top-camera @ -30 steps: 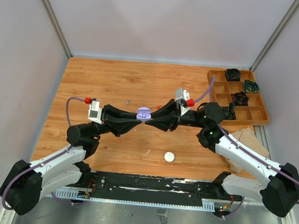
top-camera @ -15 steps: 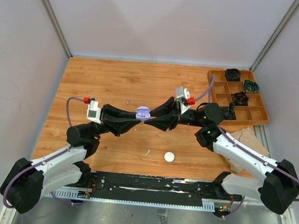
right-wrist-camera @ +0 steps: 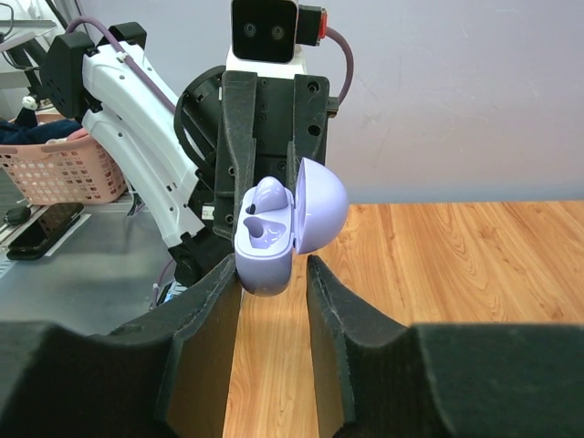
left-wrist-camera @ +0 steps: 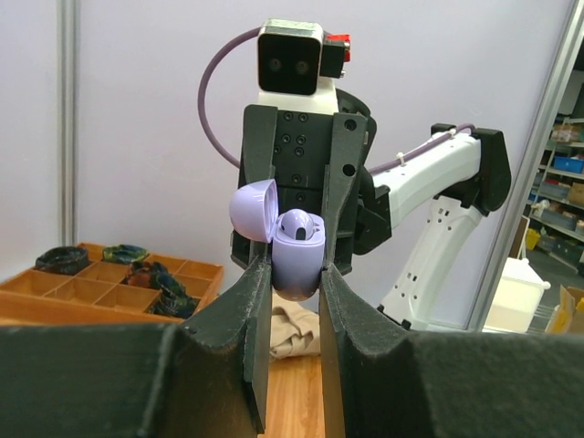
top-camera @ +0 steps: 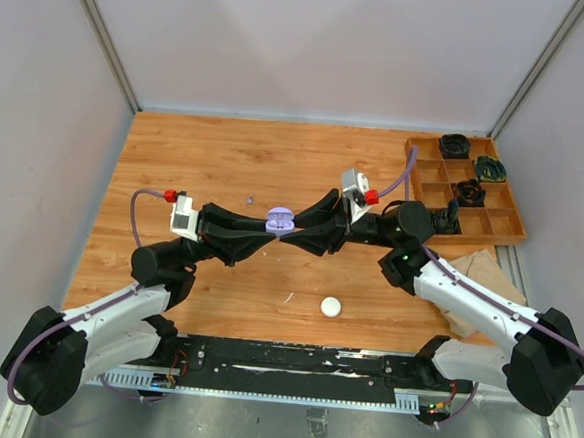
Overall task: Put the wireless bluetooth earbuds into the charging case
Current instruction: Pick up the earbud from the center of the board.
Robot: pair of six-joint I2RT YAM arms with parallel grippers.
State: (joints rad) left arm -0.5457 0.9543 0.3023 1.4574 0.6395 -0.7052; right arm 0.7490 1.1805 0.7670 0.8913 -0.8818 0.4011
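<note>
The lilac charging case (top-camera: 280,218) hangs in mid-air above the table's middle, its lid (right-wrist-camera: 321,205) swung open. My left gripper (left-wrist-camera: 295,274) is shut on the case body (left-wrist-camera: 297,266). One pale purple earbud (right-wrist-camera: 267,193) sits in a socket; the socket beside it (right-wrist-camera: 263,228) is empty. My right gripper (right-wrist-camera: 272,274) faces the left one and stands slightly open around the case, with a gap at its right finger (right-wrist-camera: 321,283). A tiny purple bit (top-camera: 249,198) and a tiny white bit (top-camera: 289,297) lie on the wood.
A white round puck (top-camera: 331,306) lies near the front edge. A wooden compartment tray (top-camera: 502,232) with dark bundles stands at the back right. A tan cloth (top-camera: 474,270) lies beside the right arm. Grey walls close in on three sides.
The right gripper's jaws have parted a little from the case, and its wrist has shifted slightly left. The left gripper keeps its hold and has not moved.
</note>
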